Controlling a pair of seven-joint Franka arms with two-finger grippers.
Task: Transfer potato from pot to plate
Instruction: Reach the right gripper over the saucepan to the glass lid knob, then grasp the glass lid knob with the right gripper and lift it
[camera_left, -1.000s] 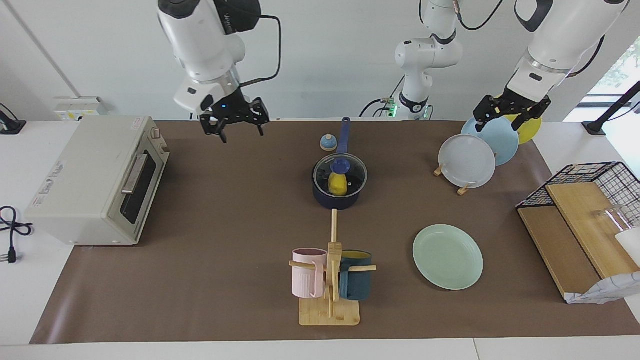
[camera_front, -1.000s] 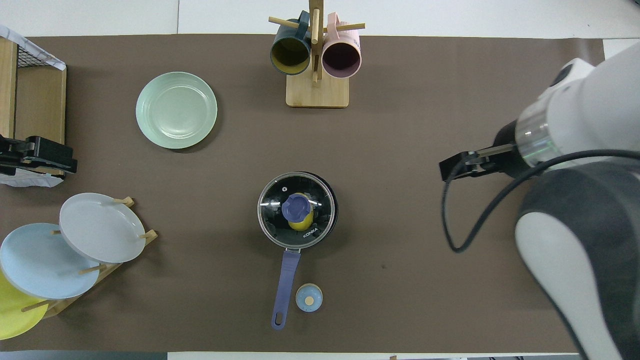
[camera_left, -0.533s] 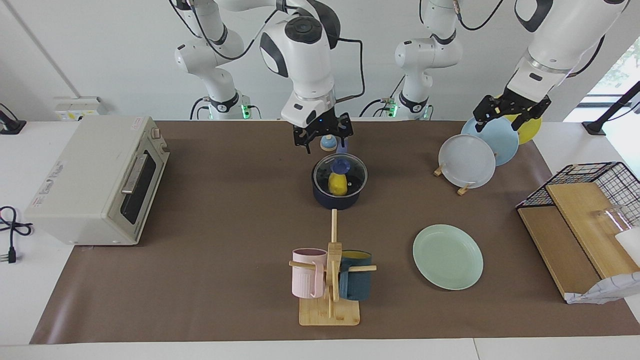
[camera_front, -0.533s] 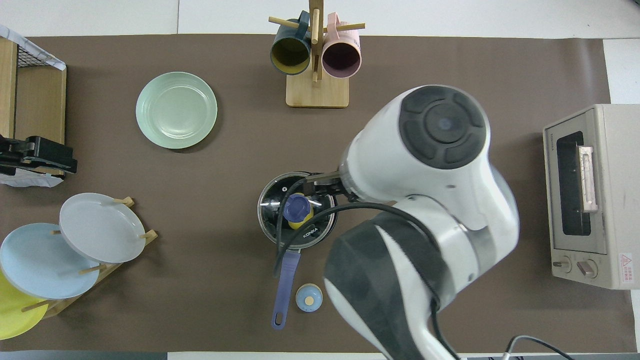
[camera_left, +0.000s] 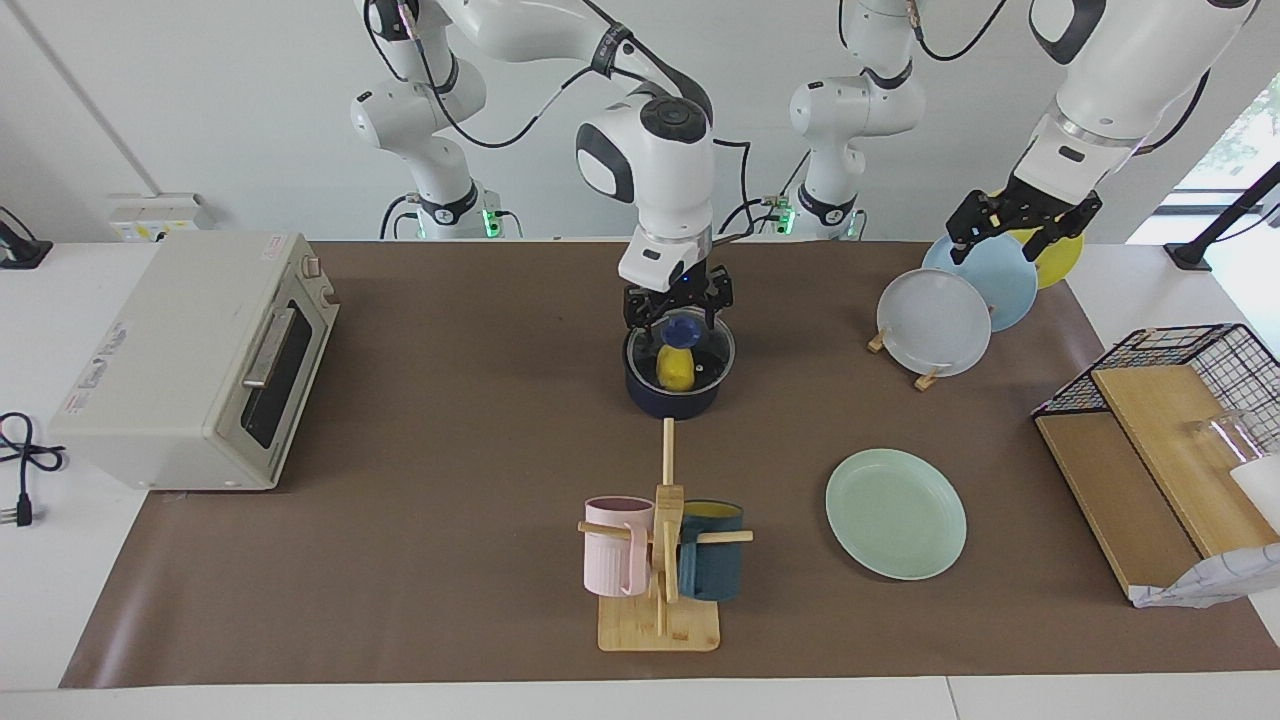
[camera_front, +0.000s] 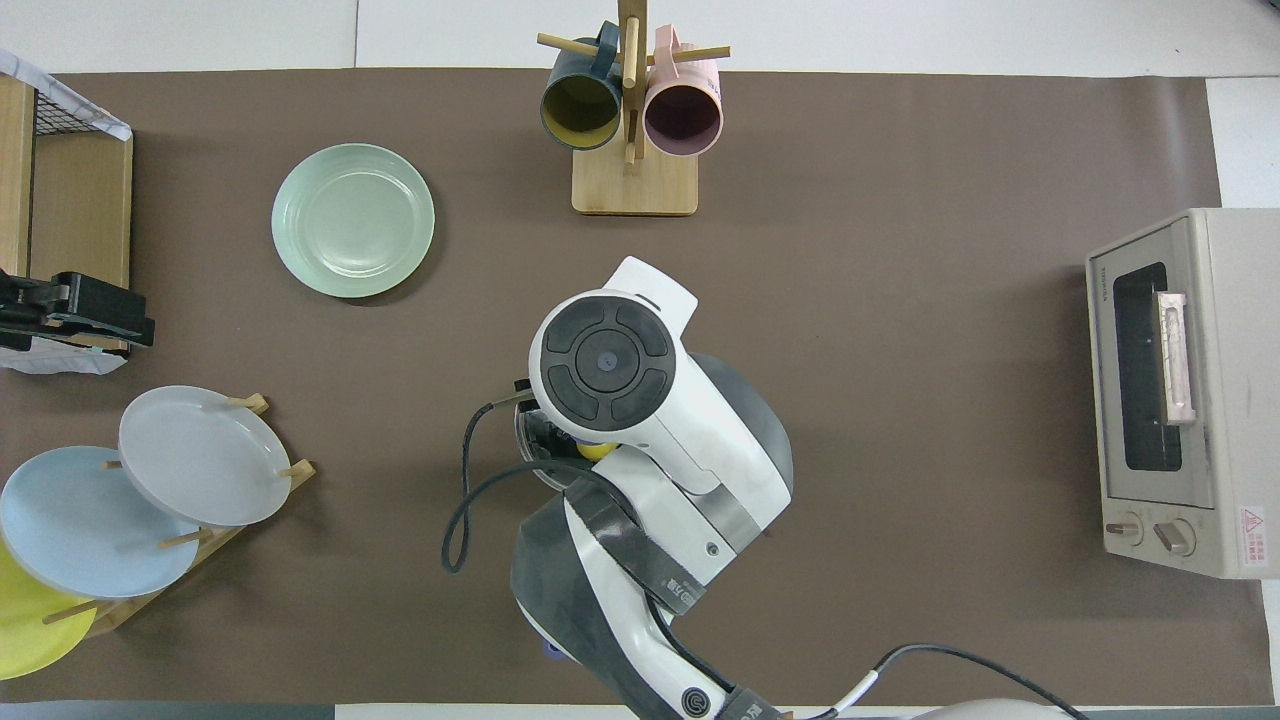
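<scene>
The navy pot (camera_left: 672, 398) stands mid-table under a glass lid (camera_left: 702, 352) with a blue knob (camera_left: 682, 331). The yellow potato (camera_left: 676, 368) lies inside and shows through the lid. My right gripper (camera_left: 678, 315) hangs directly over the lid, open, with its fingers on either side of the knob. In the overhead view the right arm covers the pot, and only a sliver of the potato (camera_front: 598, 451) shows. The mint-green plate (camera_left: 896, 513) lies empty, farther from the robots than the pot, toward the left arm's end; it also shows in the overhead view (camera_front: 352, 220). My left gripper (camera_left: 1022, 232) waits, open, near the plate rack.
A toaster oven (camera_left: 190, 360) stands at the right arm's end. A wooden mug rack (camera_left: 660, 560) with a pink and a teal mug stands farther out than the pot. A plate rack (camera_left: 935, 322) and a wire basket with boards (camera_left: 1170, 440) are at the left arm's end.
My right arm has swung from the toaster end across to the pot and come down over the lid knob. The left arm, pot, potato and plate have not moved.
</scene>
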